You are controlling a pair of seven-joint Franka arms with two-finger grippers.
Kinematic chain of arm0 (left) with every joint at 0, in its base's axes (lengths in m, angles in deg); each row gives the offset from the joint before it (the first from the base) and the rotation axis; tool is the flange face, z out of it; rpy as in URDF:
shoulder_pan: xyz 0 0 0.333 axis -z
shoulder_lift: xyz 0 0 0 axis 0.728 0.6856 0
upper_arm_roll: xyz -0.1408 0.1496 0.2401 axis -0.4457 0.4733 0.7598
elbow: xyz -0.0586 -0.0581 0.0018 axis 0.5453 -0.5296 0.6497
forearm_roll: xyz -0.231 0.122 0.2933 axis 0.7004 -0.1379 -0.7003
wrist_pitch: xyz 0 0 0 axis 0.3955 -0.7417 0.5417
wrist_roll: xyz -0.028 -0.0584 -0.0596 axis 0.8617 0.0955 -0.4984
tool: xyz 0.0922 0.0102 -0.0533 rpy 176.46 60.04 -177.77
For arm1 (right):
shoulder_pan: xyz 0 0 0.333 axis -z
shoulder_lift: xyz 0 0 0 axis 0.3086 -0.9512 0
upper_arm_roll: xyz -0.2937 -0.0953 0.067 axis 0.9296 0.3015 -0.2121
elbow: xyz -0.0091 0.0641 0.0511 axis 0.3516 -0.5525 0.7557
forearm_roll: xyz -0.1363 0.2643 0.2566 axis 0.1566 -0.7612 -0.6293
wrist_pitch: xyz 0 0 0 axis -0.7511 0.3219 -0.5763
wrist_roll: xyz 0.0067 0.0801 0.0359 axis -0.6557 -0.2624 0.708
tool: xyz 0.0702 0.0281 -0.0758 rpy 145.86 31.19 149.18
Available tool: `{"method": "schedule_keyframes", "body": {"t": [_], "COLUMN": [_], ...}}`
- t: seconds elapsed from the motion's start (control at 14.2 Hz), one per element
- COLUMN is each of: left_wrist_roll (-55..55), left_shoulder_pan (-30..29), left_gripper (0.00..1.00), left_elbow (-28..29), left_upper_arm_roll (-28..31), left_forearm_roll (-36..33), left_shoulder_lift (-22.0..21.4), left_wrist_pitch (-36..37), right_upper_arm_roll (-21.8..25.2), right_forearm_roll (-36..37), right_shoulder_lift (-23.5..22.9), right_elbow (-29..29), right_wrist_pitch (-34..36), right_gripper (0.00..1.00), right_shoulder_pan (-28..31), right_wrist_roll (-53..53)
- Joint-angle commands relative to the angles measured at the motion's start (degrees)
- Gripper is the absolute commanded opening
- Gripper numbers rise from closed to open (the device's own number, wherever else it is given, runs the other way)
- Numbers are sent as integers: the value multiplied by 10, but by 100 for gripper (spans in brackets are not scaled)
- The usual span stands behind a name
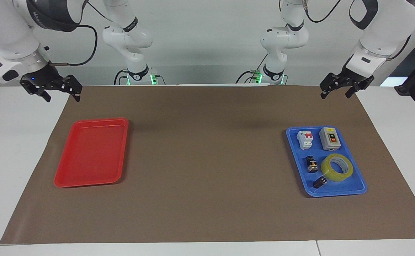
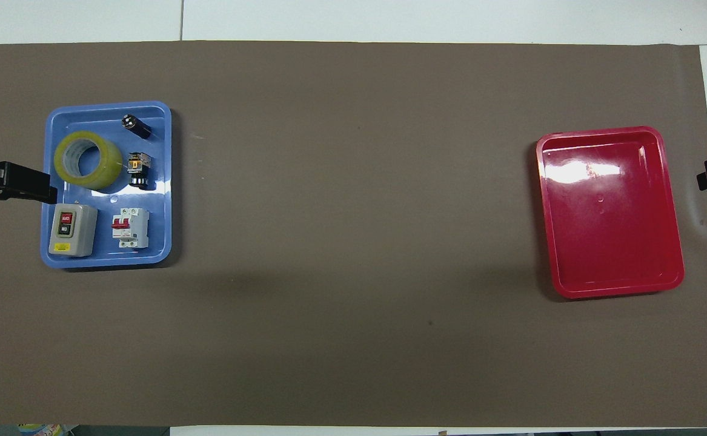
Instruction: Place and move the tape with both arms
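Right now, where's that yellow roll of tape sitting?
The tape lies flat in the blue tray at the left arm's end of the table, beside the small black parts and farther from the robots than the grey switch box.

Both white arms hang raised at their own ends of the table, left gripper (image 1: 339,88) and right gripper (image 1: 51,89) with fingers spread.

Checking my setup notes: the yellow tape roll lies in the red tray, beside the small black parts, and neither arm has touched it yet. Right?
Not quite. The tape roll lies in the blue tray, not the red tray; the overhead view shows it plainly. The rest holds: small black parts beside it, both arms clear of it.
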Motion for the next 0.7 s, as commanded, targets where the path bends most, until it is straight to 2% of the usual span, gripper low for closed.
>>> {"method": "schedule_keyframes", "body": {"t": [0.0,0.63], "left_wrist_roll": [6,7], "left_shoulder_pan": [0,-1], "left_gripper": [100,100], "left_elbow": [1,2], "left_upper_arm_roll": [2,2], "left_forearm_roll": [-6,-6], "left_shoulder_lift": [-5,-6], "left_wrist_pitch": [6,2], "right_upper_arm_roll": [-5,-5], "right_forearm_roll": [-9,-9], "right_shoulder_lift": [12,13], "right_elbow": [-15,-18], "right_wrist_pitch": [-11,-9], "right_gripper": [100,100], "right_shoulder_pan": [6,7], "right_wrist_roll": [7,9]}}
